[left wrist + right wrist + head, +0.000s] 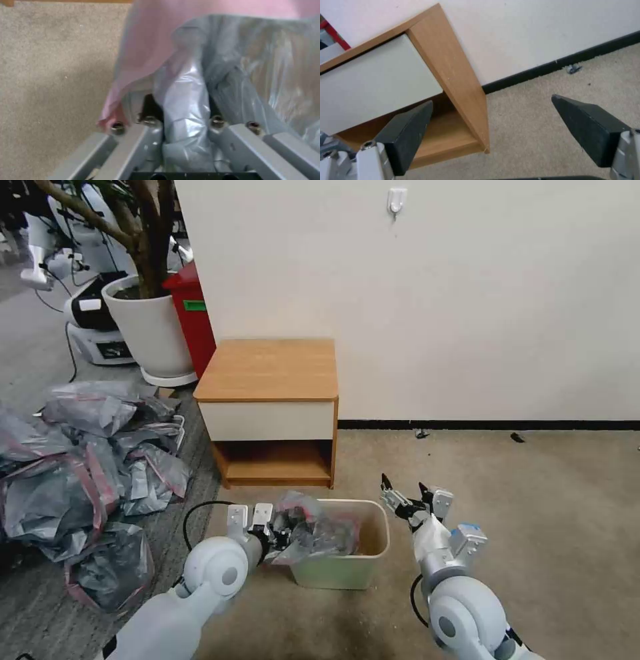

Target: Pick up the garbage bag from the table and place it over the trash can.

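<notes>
The left gripper is at the near-left edge of the small cream-beige plastic trash can, and it's pinched tight on a bunched fold of the thin, crinkly grey translucent garbage bag. From the left wrist view you can see that fold squeezed between the jaws, with the bag's pink band draped just beyond the fingertips. The rest of the film spills away from the gripper, slumped into and over the can's mouth, not yet spread around the rim.

This looks like featherweight stuff: soft, no stiffness at all, and slick, so it should slide and collapse rather than hold any shape. The pink band reads as the best place to take hold, since that's the edge that has to go round the can's rolled rim; a pinch on gathered film, as here, ought to hold, though a sharp tug could tear it.

Across the can, the right gripper hangs just off the far-right corner with jaws spread wide and nothing in them. Ahead of both sits the low wooden table with its light-brown top, bare, against the wall.
</notes>
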Robot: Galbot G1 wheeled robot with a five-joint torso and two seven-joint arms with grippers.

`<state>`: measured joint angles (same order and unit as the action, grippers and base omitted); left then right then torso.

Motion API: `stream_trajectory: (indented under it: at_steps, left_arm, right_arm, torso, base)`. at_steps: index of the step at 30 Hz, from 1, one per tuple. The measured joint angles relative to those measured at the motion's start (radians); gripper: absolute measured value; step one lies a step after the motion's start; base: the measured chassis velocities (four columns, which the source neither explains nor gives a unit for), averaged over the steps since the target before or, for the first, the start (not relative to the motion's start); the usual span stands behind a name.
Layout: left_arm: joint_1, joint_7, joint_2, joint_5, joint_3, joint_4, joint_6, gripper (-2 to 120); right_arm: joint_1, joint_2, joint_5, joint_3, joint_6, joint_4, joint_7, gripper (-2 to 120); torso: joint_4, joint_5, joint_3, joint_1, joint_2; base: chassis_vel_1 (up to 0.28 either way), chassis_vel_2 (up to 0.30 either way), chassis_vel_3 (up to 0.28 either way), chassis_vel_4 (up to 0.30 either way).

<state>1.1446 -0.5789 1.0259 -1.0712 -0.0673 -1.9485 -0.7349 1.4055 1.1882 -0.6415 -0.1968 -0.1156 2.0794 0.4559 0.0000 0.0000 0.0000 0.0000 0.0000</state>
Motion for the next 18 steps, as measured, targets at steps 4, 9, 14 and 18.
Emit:
stream_trajectory:
  at_steps: [4, 9, 14, 18]
  left_arm:
    - [0.0, 0.003, 0.005, -0.002, -0.004, 0.0, 0.0, 3]
    - [0.0, 0.007, 0.008, 0.001, -0.006, 0.001, 0.0, 3]
    - [0.0, 0.02, 0.015, 0.014, -0.019, 0.001, -0.001, 3]
    - [0.0, 0.046, 0.013, 0.037, -0.027, -0.001, -0.001, 3]
  right_arm:
    - [0.0, -0.025, 0.022, 0.005, 0.01, 0.02, -0.036, 93]
    - [-0.007, -0.064, 0.061, 0.014, 0.018, 0.037, -0.09, 93]
    - [-0.015, -0.157, 0.109, 0.016, 0.023, 0.076, -0.27, 93]
    - [-0.053, -0.282, 0.15, 0.062, -0.026, 0.122, -0.426, 93]
  torso:
    - [-0.0001, -0.0002, 0.0, 0.0, 0.0]
    - [0.0, 0.0001, 0.0, 0.0, 0.0]
    - [-0.0001, 0.0001, 0.0, 0.0, 0.0]
    - [0.0, 0.0001, 0.0, 0.0, 0.0]
  base:
    - [0.0, 0.0, 0.0, 0.0]
    - [0.0, 0.0, 0.0, 0.0]
    - [0.0, 0.0, 0.0, 0.0]
    - [0.0, 0.0, 0.0, 0.0]
